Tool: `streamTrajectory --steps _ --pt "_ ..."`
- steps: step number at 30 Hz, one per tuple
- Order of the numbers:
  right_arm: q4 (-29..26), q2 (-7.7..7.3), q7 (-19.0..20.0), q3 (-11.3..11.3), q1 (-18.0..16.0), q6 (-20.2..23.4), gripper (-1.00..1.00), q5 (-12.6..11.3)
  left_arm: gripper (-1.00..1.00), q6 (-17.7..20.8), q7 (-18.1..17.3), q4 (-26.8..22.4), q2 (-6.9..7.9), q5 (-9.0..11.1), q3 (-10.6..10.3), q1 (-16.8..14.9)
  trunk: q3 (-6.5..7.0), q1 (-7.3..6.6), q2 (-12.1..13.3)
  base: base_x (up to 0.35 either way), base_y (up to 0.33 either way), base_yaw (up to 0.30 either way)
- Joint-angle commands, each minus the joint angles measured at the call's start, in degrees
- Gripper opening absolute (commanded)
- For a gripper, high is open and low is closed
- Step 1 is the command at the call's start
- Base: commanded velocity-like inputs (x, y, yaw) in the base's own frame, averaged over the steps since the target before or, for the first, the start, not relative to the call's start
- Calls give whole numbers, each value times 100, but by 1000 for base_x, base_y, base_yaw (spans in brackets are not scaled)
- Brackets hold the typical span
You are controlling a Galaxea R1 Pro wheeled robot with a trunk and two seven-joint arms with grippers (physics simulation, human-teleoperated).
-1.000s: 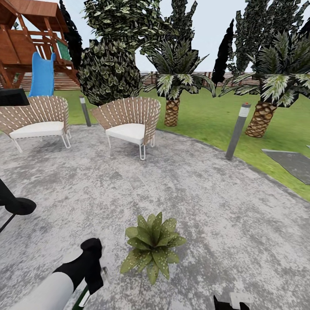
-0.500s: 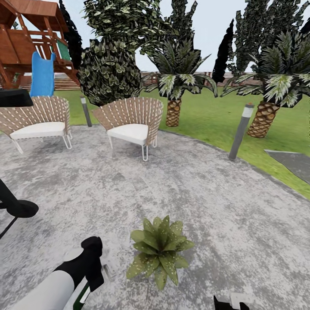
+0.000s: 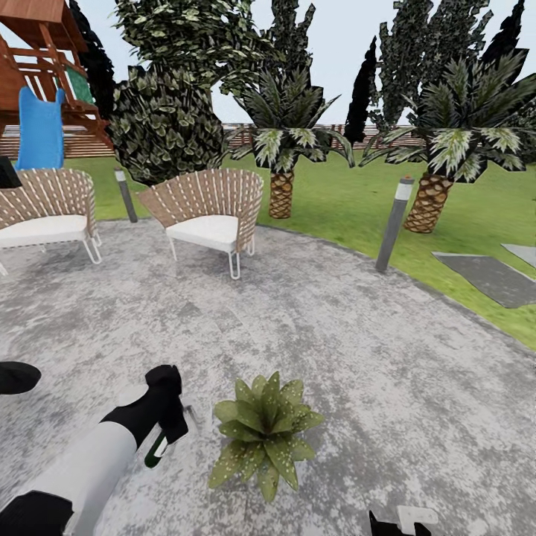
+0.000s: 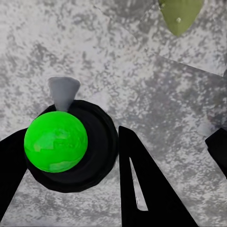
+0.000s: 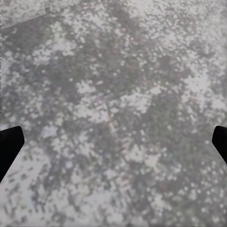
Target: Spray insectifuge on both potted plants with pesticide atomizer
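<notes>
My left gripper [image 3: 167, 417] is shut on the pesticide atomizer [image 3: 156, 450], whose dark-green body pokes out below the fingers. In the left wrist view the atomizer [image 4: 56, 141] is a bright green round end with its grey trigger head [image 4: 64, 92], held between the black fingers [image 4: 142, 189]. Just right of that gripper on the stone patio [image 3: 357, 350] stands the potted plant with broad speckled light-green leaves [image 3: 262, 435]; one leaf tip [image 4: 182, 14] is near. The darker spiky plant is out of view. My right gripper [image 3: 398, 521] is open over bare patio [image 5: 113, 113].
Two wicker chairs [image 3: 208, 216] [image 3: 45, 212] stand at the patio's far side. Grey bollard lamps [image 3: 394, 223] [image 3: 126, 195] mark its rim. Lawn, palm trees [image 3: 286, 149], a wooden playset with a blue slide [image 3: 41, 134] and a grey slab [image 3: 487, 275] lie beyond. A black object [image 3: 15, 376] sits at left.
The camera has turned a little, shifting the scene leftward. My left arm has lifted and reached forward with the atomizer, closer to the speckled plant.
</notes>
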Motion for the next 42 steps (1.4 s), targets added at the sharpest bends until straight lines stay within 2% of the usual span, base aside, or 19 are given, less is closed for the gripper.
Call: streamTrajectory --steps 1,6,13,17,19,22,34,38,41,42 --pt "6 0 -1 -45 -4 -20 100 65 -100 42 -72 -8 22 -21 -27 -72 -5 -1 -2 0 0 -3" --pt "7 -4 5 -42 -4 -20 100 71 -100 -6 -165 -7 48 -47 -26 -184 -5 -1 -2 0 0 0" --pt "7 -4 5 -37 -4 -20 100 71 -100 -20 -190 -15 53 -256 -20 -180 -5 -1 -2 0 0 0" --pt "8 -6 12 -36 -4 -20 100 71 -100 -103 -196 -2 60 -246 -19 -124 -5 -1 -2 0 0 0" --pt "9 -5 14 -36 -4 -20 100 71 -100 -392 -197 7 68 -231 -6 -111 -5 -1 -2 0 0 0" --pt "8 -3 13 -36 -4 -20 100 71 -100 -574 -215 10 71 -227 28 -107 -5 -1 -2 0 0 0" --pt "6 -6 -3 -36 -4 -20 100 63 -100 -563 -234 15 23 -235 -21 -99 -5 -1 -2 82 27 -1" --pt "6 -5 -3 -36 -4 -20 100 62 -100 -609 -232 43 45 -222 -13 -60 -5 -1 -2 5 2 -216" --pt "6 -4 -9 -36 -4 -20 100 62 -100 -628 -216 240 58 -215 -11 2 -5 -1 -2 0 0 -231" --pt "6 -5 -9 -36 -4 -20 100 62 -100 -636 -195 437 68 -207 -3 10 -5 -1 -2 0 0 -68"
